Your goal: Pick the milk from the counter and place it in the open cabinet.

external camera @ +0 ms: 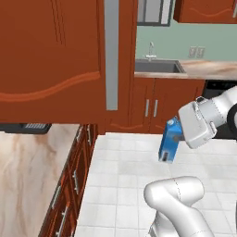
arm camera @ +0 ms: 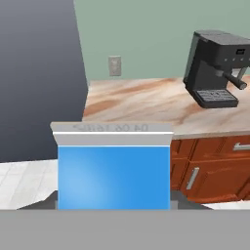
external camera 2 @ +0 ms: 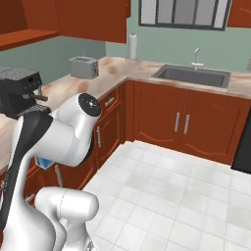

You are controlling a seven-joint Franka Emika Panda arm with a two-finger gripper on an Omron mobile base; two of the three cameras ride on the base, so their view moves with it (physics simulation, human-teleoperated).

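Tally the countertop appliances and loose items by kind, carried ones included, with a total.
Milk carton, held in the shut gripper: 1
Coffee machine: 1
Toaster: 1
Paper towel roll: 1
Total: 4

The coffee machine (external camera 2: pixel 18 93) sits on the countertop (external camera 2: pixel 73 86) near its front edge. The toaster (external camera 2: pixel 83 67) is further back by the wall. The sink (external camera 2: pixel 192 75) is to the right.
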